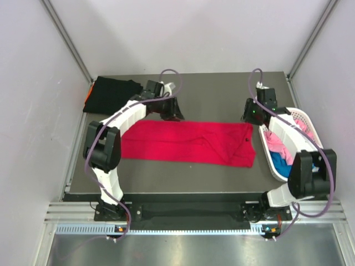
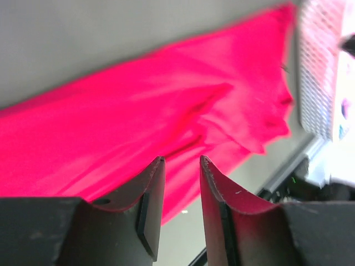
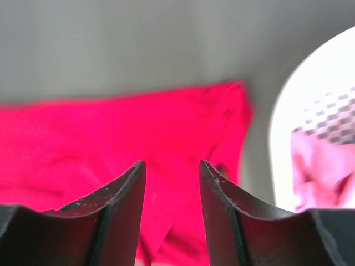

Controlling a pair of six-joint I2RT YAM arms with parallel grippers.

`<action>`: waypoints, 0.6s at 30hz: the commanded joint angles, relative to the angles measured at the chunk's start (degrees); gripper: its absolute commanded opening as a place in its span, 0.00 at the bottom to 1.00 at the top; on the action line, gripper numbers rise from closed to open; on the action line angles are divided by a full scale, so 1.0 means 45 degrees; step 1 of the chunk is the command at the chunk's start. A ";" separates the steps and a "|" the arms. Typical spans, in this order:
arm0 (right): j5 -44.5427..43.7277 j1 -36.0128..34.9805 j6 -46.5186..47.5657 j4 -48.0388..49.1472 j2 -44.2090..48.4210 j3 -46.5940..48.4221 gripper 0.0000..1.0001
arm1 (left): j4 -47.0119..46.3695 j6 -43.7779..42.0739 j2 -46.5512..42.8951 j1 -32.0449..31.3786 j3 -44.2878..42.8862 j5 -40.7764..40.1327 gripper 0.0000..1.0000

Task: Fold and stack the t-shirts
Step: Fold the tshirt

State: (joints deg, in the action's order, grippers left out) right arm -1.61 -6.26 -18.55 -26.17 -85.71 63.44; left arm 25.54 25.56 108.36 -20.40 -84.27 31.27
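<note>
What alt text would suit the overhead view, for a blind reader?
A red shirt lies flat across a dark table, the left tool and right tool at its far edge. A folded black shirt sits far left; a white basket at right holds a pink shirt and a blue shirt.

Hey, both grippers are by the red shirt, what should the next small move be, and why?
Probably lower the right gripper onto the right end of the red shirt and pinch it, to fold that end leftward. The shirt lies flat as a long band, not yet folded short; the left gripper and the right one are open and empty at its far edge.
</note>
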 commanded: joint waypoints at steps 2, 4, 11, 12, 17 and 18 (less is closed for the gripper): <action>0.3343 -0.0248 0.0840 -0.0881 0.1311 -0.1922 0.44 | -0.2236 0.0315 0.0022 -0.1050 0.0484 0.1235 0.37; 0.4141 -0.0443 0.0724 -0.0631 0.2033 -0.2921 0.44 | -0.2861 0.0316 0.0412 -0.1519 0.0523 0.1197 0.37; 0.3601 -0.2766 -0.0917 0.0738 0.3695 -0.5698 0.47 | -0.3859 0.0433 0.1896 -0.2086 -0.0197 0.1254 0.37; 0.3367 -0.2981 -0.0956 0.0680 0.3812 -0.5738 0.47 | -0.3898 0.0452 0.2149 -0.2126 -0.0277 0.1390 0.37; 0.2390 -0.3783 -0.0938 0.0485 0.3793 -0.5758 0.48 | -0.4132 0.0647 0.2970 -0.2380 -0.0745 0.1547 0.36; 0.2118 -0.3842 -0.0937 0.0446 0.3832 -0.5739 0.48 | -0.4171 0.0706 0.3204 -0.2399 -0.0746 0.1703 0.36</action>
State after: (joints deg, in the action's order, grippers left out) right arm 11.55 -22.15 -22.00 -25.54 -69.82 36.69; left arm 11.66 28.05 121.58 -30.39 -84.66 36.29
